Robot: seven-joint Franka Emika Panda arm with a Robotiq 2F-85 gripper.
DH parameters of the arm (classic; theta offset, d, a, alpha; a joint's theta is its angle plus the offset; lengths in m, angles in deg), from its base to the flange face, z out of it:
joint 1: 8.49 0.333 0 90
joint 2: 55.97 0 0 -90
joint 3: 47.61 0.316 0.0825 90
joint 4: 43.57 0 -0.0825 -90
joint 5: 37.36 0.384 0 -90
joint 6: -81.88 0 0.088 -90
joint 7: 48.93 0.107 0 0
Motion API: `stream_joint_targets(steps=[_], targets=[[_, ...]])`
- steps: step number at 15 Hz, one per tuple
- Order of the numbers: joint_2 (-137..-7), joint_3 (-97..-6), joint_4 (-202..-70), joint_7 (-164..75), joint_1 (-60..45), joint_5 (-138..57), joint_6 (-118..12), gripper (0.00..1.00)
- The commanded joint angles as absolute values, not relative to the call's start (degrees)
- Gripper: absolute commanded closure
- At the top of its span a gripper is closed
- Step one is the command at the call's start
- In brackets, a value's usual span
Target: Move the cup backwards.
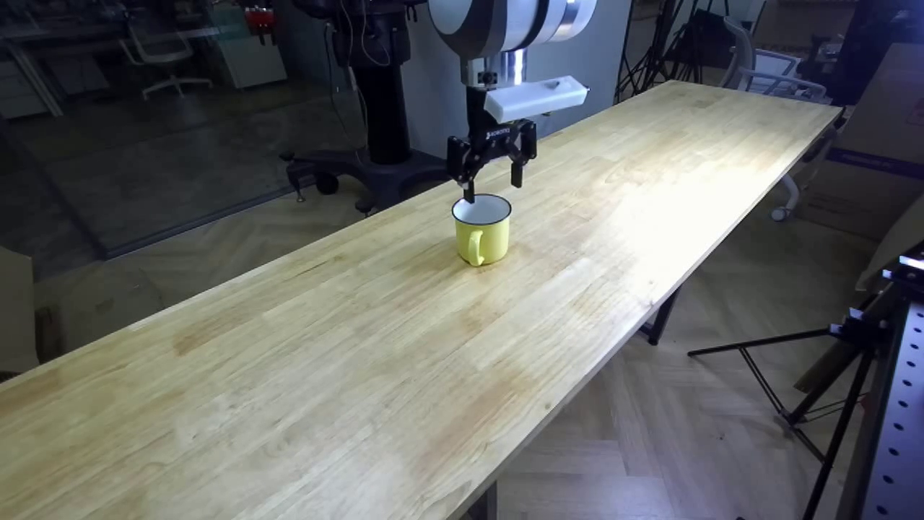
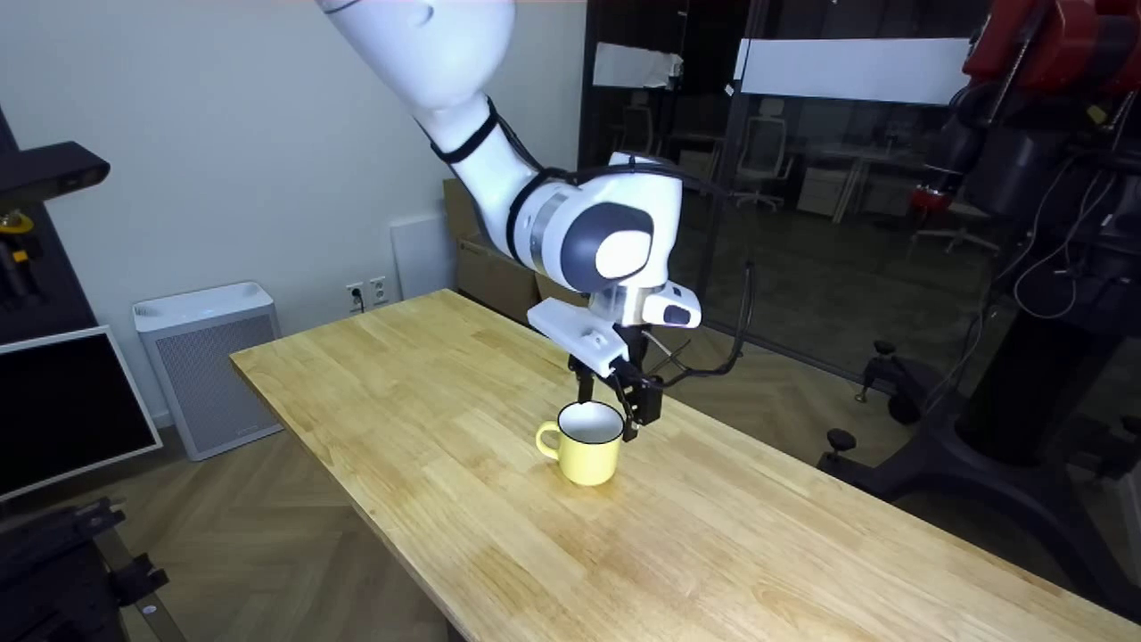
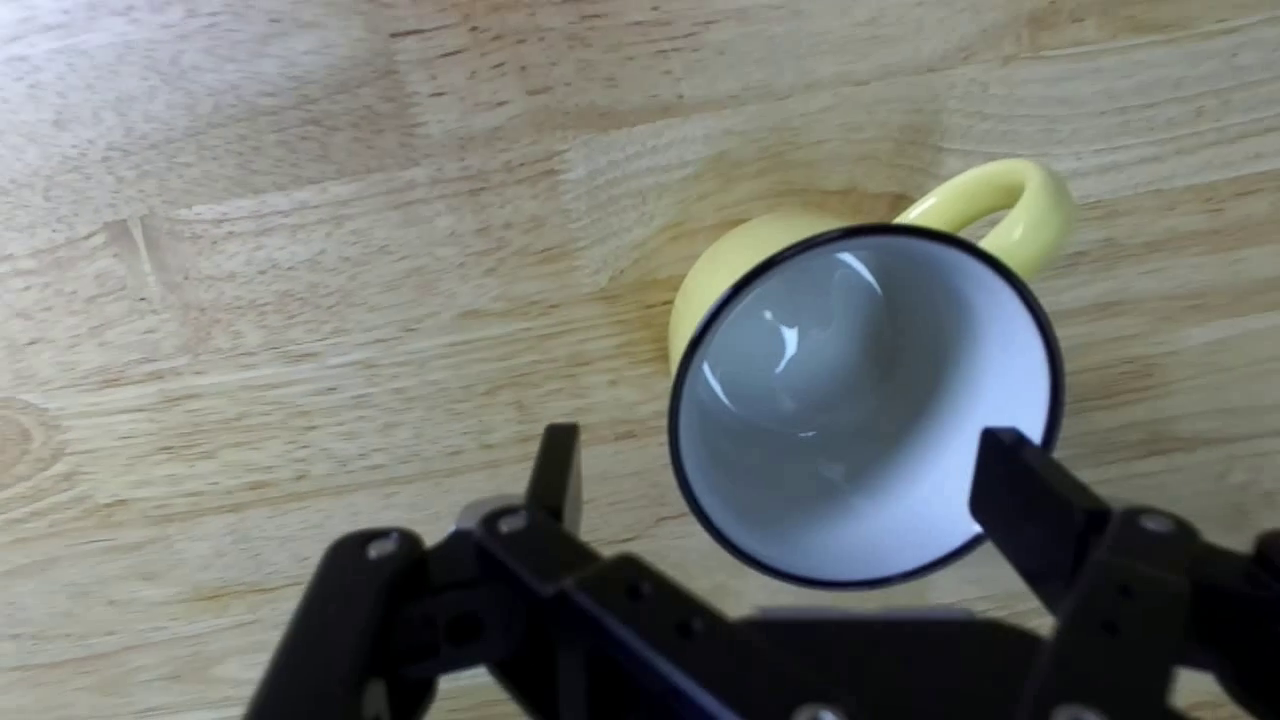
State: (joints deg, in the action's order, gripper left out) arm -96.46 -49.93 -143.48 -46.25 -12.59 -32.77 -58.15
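Note:
The cup, a yellow mug with a white inside and a dark rim, stands upright on the wooden table in both exterior views (image 1: 492, 244) (image 2: 588, 460). It also shows large in the wrist view (image 3: 850, 400), with its handle at the upper right. My gripper (image 1: 493, 192) is open, pointing down at the height of the rim or just above it. It also shows in an exterior view (image 2: 608, 415). In the wrist view, the right finger of the gripper (image 3: 778, 440) overlaps the cup's lower right rim; I cannot tell if it touches. The left finger is beside the cup, apart from it.
The long wooden table (image 1: 346, 375) has its edge close behind the cup on the robot stand's side. A black wheeled stand (image 1: 382, 130) is beyond that edge. A tripod (image 1: 794, 412) stands off the opposite side. A white air purifier (image 2: 209, 357) is on the floor.

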Motion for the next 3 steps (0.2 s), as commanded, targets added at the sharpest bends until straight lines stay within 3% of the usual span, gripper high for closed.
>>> stream_joint_targets(steps=[1, 3], targets=[[-88.9, -51.3, -151.9, -41.5, -11.0, -32.6, -59.8, 0.0], [-85.7, -51.3, -155.6, -40.9, -10.9, -32.5, -60.7, 0.0]])
